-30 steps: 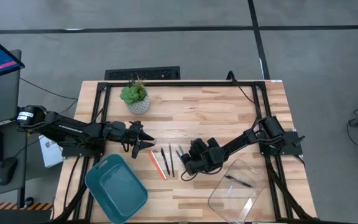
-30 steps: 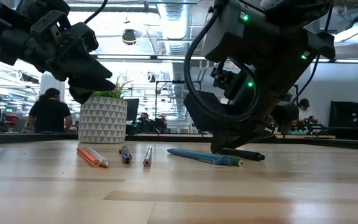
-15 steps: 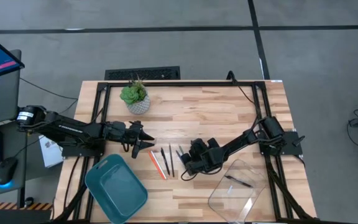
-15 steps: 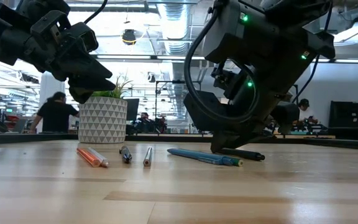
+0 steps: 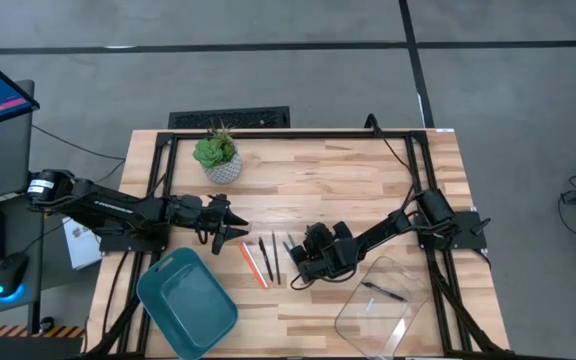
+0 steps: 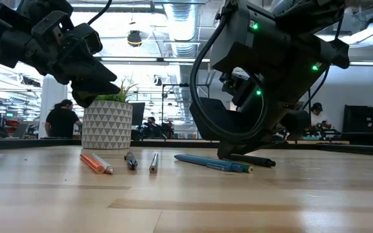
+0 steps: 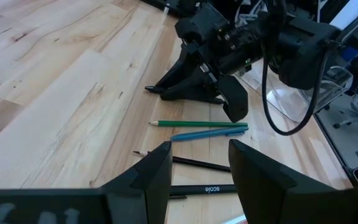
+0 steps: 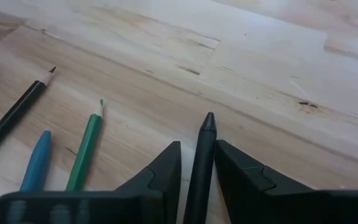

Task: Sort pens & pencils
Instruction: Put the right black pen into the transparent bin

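My right gripper [image 5: 298, 270] is down at the table's middle, open around a black pen [image 8: 205, 140]. Beside it lie a green pencil [image 8: 86, 152], a teal-blue pen [image 8: 36, 168] and a black pencil [image 8: 14, 112], all flat on the wood. Farther left lie an orange-red pencil [image 5: 253, 265] and two dark sticks [image 5: 270, 258]. My left gripper [image 7: 197, 168] hangs open above the table [image 6: 89, 77], left of the orange-red pencil, touching nothing. My right gripper has the black pen loose between its two open fingers [image 8: 160, 168], and the pen's tip [image 8: 208, 119] sticks out ahead of the fingertips, along them. The fingers slant down to the table from the right. The pen [image 6: 254, 159] lies about level at the table top.
A teal tray [image 5: 188, 300] sits at the near edge on the left. A clear container [image 5: 378, 300] on the near right holds one black pen [image 5: 383, 291]. A potted plant [image 5: 218, 158] stands at the far left. People show in the room behind the table.
My right arm's wrist has tipped slightly over the black pen, which stays at the same place on the table. The left arm has kept still.
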{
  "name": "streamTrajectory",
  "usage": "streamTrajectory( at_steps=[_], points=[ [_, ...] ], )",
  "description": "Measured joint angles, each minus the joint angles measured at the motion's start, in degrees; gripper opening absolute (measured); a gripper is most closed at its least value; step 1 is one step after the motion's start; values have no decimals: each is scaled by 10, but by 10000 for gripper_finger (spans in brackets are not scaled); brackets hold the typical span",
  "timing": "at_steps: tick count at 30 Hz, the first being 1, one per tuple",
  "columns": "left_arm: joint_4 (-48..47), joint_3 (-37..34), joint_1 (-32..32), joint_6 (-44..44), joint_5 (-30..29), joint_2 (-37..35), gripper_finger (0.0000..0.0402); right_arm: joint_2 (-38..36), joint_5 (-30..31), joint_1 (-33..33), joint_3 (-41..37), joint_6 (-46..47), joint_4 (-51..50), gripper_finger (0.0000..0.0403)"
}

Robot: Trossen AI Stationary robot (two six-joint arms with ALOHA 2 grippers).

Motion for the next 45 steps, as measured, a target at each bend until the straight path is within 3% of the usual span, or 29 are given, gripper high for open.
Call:
streamTrajectory(
  at_steps=[25, 33, 45],
  points=[
    [-1, 0, 0, 0, 0, 0, 149, 1, 3, 0, -1, 16, 0, 124],
    [-1, 0, 0, 0, 0, 0, 149, 35, 74, 9, 1, 27, 21, 124],
    [0, 0, 0, 0, 0, 0, 149, 34, 69, 9, 1, 31, 19, 124]
  ],
)
